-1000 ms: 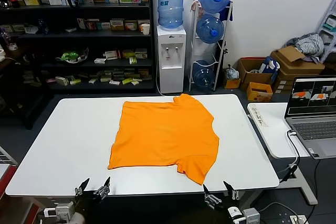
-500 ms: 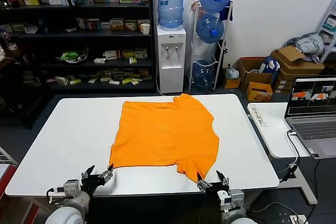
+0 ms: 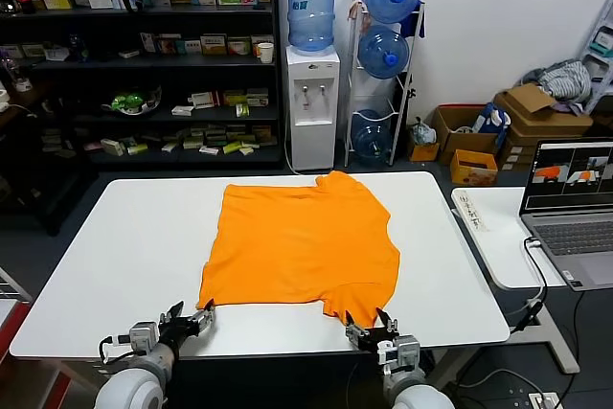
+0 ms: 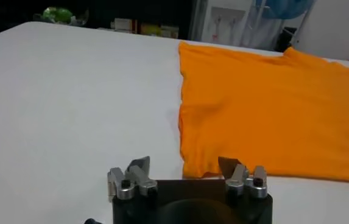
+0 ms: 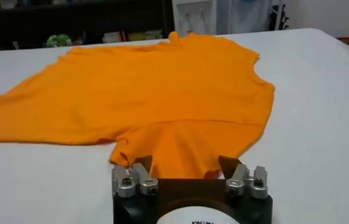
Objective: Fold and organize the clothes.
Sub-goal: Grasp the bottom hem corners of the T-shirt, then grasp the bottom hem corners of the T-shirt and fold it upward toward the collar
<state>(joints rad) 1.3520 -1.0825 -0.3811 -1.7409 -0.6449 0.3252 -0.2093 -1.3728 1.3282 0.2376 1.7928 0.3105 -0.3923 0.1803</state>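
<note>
Your left tool (image 4: 183,167) sits low on the white tabletop (image 4: 70,103), fingers spread, right at the orange T-shirt (image 4: 271,103)'s near corner.

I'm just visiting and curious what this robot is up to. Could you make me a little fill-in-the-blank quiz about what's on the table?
1. The T-shirt lying on the white table is coloured ____.
2. The left gripper sits at the shirt's near ____ corner.
3. The right gripper faces the shirt's near ____.
4. Both grippers have their jaws ____.

Missing words: orange; left; sleeve; open
</note>
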